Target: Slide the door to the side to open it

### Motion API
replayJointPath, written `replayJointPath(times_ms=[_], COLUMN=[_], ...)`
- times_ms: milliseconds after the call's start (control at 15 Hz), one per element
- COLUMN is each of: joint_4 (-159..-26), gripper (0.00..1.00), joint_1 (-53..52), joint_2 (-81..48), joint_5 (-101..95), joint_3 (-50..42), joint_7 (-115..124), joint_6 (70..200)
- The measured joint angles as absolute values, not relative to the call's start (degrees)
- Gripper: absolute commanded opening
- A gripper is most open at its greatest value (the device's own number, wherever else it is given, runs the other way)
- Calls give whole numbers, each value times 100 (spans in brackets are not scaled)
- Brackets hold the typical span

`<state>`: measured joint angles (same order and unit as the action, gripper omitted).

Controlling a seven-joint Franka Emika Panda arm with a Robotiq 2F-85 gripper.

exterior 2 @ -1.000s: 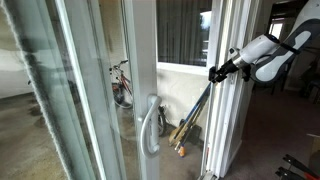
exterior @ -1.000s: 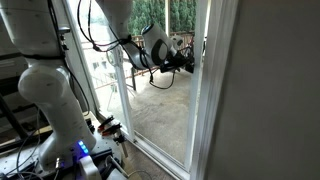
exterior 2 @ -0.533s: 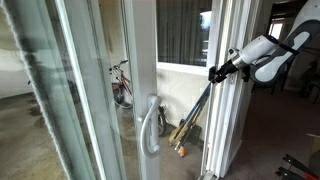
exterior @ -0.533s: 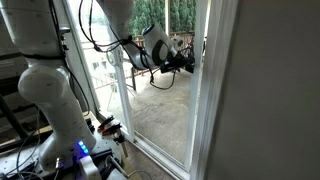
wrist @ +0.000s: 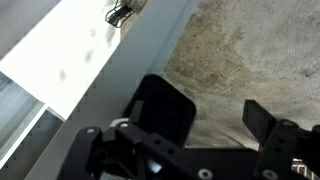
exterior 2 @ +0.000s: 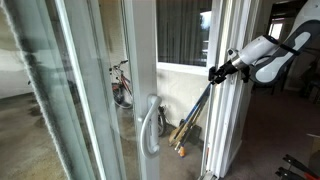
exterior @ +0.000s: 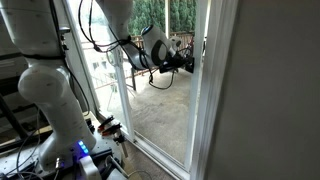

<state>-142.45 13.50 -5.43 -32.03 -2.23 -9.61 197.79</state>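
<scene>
The gripper (exterior: 187, 63) is held out at about mid-height against the right side of the door (exterior: 160, 110), the tall glass panel beside the opening right of the arm. In the wrist view its fingers (wrist: 165, 105) stand apart with a black object by the left one, partly between them; the white frame lies to the left and concrete floor shows through the open doorway. Whether a finger truly bears on the frame's edge I cannot tell. That is the main risk: if the sideways push starts with the tips on smooth glass, or barely catching the slim frame, they will likely skid and the door will not move. Pressing harder into the pane for friction could load both the glass and the wrist. A handle (exterior 2: 150, 125) sits well apart to the left of the gripper, so the push has no positive hold there. A stiff track could stall the arm, which looks stretched far out. The poles (exterior 2: 192, 118) leaning outside, near the frame below the gripper, could catch or topple if the panel travels their way.
</scene>
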Motion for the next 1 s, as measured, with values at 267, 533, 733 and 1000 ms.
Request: replayJointPath(times_ms=[267, 533, 733, 1000], joint_4=[-14293, -14294, -14303, -14301], gripper=[100, 100, 100, 100], joint_1=[1386, 1404, 1405, 1406], joint_2=[-446, -275, -275, -275], joint_5=[-3292, -3489, -3489, -3490], joint_3=[-127, 54, 45, 51], joint_7=[-808, -523, -485, -428], joint_6=[19779, 19753, 19784, 19783])
